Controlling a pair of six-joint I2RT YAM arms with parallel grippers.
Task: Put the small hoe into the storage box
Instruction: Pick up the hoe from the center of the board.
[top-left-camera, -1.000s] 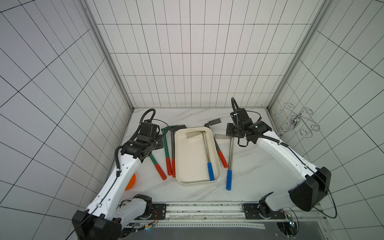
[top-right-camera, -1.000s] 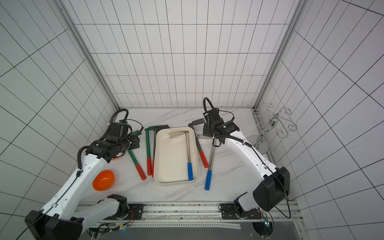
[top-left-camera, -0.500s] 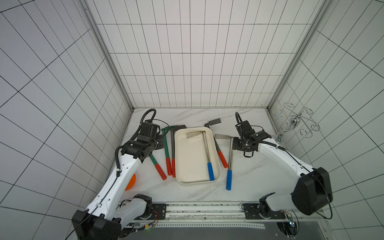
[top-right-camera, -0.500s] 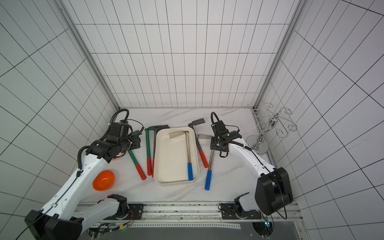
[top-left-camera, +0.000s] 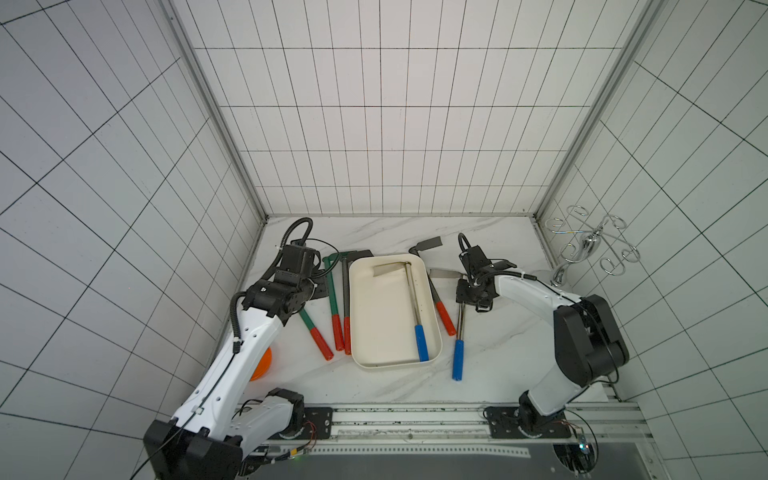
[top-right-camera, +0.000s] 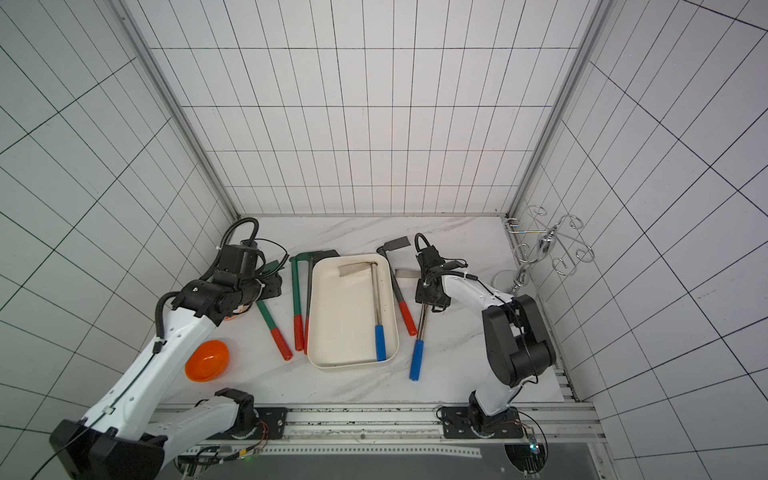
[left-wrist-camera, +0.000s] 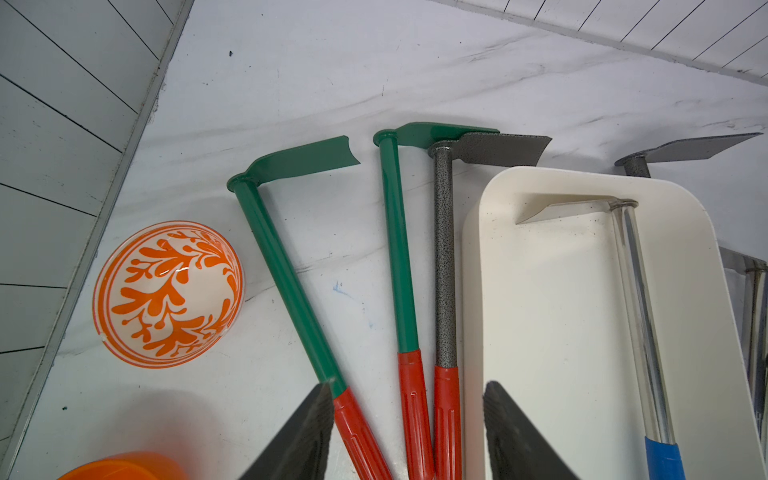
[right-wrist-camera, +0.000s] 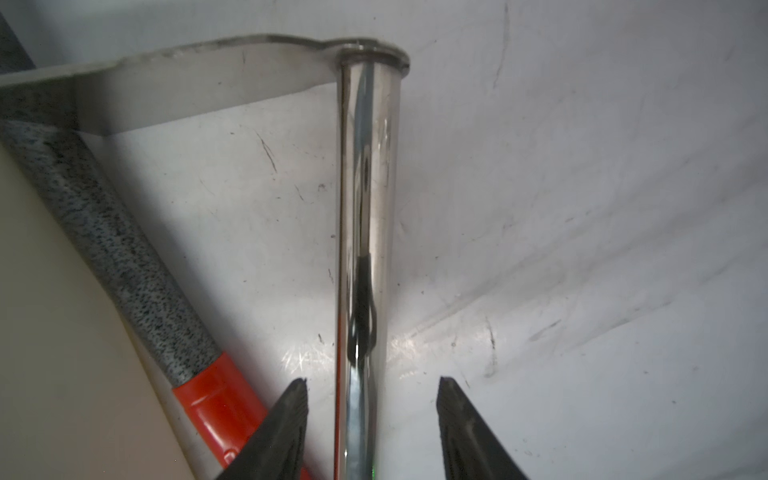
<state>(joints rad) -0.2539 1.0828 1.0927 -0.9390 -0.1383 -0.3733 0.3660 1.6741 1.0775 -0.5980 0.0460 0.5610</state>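
Right claw (right-wrist-camera: 370, 380) part-open astride chrome blue-handled small hoe (top-left-camera: 457, 357), no grip yet; twin hoe (top-left-camera: 421, 343) lies in cream plastic storage box (top-left-camera: 382, 316). Left claw (left-wrist-camera: 407, 395) open, empty.

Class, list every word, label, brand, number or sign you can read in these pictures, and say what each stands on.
No text can be read anywhere.
The storage box shows no lettering.
The round plate carries only an orange leaf pattern.
A faint blue scribble on the table is no legible character.
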